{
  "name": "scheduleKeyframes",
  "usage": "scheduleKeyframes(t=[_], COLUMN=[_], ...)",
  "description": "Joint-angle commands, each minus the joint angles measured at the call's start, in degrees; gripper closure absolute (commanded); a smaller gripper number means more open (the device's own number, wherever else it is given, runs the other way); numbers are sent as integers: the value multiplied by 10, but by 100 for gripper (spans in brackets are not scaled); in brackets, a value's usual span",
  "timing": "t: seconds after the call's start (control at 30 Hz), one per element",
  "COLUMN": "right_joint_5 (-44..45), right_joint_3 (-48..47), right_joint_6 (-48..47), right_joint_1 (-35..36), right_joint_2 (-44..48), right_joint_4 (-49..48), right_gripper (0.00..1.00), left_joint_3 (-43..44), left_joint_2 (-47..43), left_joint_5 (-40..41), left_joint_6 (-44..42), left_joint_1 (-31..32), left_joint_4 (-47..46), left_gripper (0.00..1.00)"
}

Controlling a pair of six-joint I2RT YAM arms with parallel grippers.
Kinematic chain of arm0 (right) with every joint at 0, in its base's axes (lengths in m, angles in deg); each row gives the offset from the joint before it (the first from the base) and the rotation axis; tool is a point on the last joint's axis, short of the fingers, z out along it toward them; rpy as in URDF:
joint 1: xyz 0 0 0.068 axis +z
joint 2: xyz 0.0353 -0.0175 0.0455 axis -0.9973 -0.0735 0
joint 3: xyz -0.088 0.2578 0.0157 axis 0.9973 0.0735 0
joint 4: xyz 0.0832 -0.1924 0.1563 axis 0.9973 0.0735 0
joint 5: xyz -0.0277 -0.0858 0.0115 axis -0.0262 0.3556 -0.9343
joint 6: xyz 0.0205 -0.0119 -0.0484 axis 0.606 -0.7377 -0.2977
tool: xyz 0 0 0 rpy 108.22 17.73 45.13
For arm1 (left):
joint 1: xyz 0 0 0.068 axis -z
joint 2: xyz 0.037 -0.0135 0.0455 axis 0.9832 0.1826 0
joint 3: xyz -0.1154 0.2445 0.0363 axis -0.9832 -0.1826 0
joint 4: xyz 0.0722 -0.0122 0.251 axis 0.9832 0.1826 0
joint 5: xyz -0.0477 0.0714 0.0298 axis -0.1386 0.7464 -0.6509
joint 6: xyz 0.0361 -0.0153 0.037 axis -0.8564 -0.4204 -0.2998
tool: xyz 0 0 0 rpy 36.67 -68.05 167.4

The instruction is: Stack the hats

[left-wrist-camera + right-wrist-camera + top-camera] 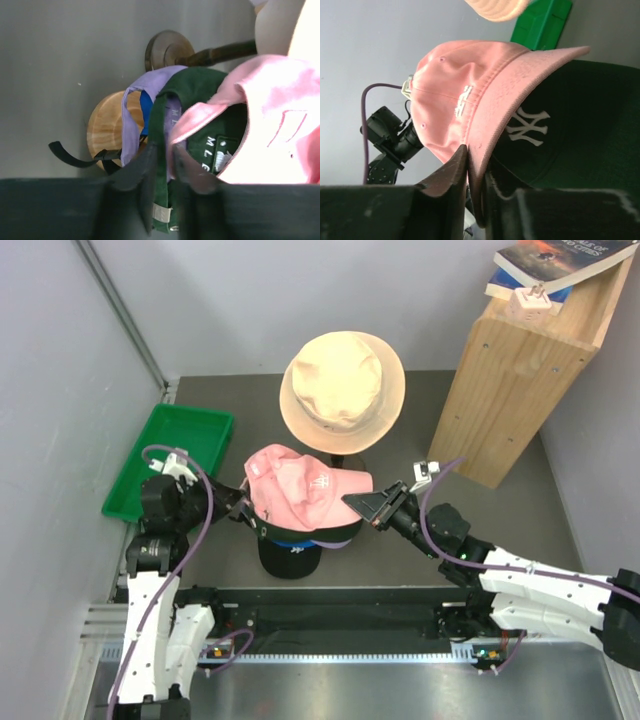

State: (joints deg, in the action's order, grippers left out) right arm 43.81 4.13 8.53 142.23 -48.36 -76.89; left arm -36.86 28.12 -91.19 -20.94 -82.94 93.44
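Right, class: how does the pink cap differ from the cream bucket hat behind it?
The pink cap has one curved brim at the front; the cream bucket hat has a brim all round. The pink cap tops a pile of other caps, while the cream bucket hat sits alone on a stand. The right gripper pinches the pink cap's brim; nothing touches the cream bucket hat. Both are soft cloth hats.

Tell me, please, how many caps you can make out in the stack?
4: pink cap on top, dark cap under it, blue cap and lavender cap edges below; more may be hidden.
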Motion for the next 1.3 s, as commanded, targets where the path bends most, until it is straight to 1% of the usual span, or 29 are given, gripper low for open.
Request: scheduleKeyframes(t=[0.0, 0.03, 0.1, 0.13, 0.2, 0.23, 0.27, 0.33, 0.4, 0.5, 0.53, 0.6, 0.63, 0.7, 0.73, 0.87, 1.0, 1.17, 1.23, 1.27], right_joint_5=[-1, 1, 2, 3, 5, 6, 8, 9, 9, 9, 9, 9, 8, 7, 8, 12, 13, 12, 14, 15], right_joint_3=[-4, -3, 1, 3, 6, 7, 6, 6, 5, 6, 7, 7, 8, 6, 5, 12, 33, 68, 72, 71], right_joint_6=[-13, -12, -12, -10, -8, -8, -9, -10, -12, -14, -12, -8, -4, 0, 9, 33, 63, 126, 143, 143], right_joint_1=[-5, -5, -6, -7, -10, -10, -12, -13, -13, -13, -13, -13, -13, -14, -14, -14, -17, -32, -35, -38], right_joint_2=[10, 12, 18, 20, 21, 21, 20, 18, 18, 17, 16, 13, 11, 11, 11, 17, 28, 37, 40, 43], right_joint_4=[69, 71, 76, 76, 76, 76, 75, 70, 64, 53, 51, 53, 54, 67, 75, 102, 121, 154, 172, 197], right_gripper=[80, 75, 72, 67, 60, 54, 52, 50, 51, 59, 64, 71, 82, 92, 99, 100, 100, 100, 100, 100], left_joint_3=[-13, -15, -17, -19, -19, -18, -18, -17, -15, -8, -5, 4, 9, 19, 23, 31, 9, -28, -32, -32], left_joint_2=[9, 9, 10, 10, 10, 11, 12, 16, 23, 29, 31, 33, 38, 42, 44, 46, 34, 36, 39, 39], left_joint_5=[22, 20, 19, 19, 16, 14, 12, 8, 7, 9, 11, 23, 30, 41, 43, 47, 56, 64, 61, 65], left_joint_6=[-8, -9, -12, -13, -20, -26, -29, -39, -45, -57, -63, -70, -77, -82, -83, -82, -85, -87, -86, -85], left_joint_1=[-1, 0, -1, -1, -1, -1, -1, -1, -1, -1, -1, -1, -1, -1, -1, -1, -1, -1, -1, -1], left_joint_4=[-24, -25, -25, -25, -22, -21, -18, -11, -1, 15, 19, 33, 54, 71, 89, 121, 130, 130, 128, 131], left_gripper=[85, 92, 99, 100, 100, 100, 100, 100, 100, 100, 100, 100, 100, 100, 100, 100, 100, 100, 100, 100])
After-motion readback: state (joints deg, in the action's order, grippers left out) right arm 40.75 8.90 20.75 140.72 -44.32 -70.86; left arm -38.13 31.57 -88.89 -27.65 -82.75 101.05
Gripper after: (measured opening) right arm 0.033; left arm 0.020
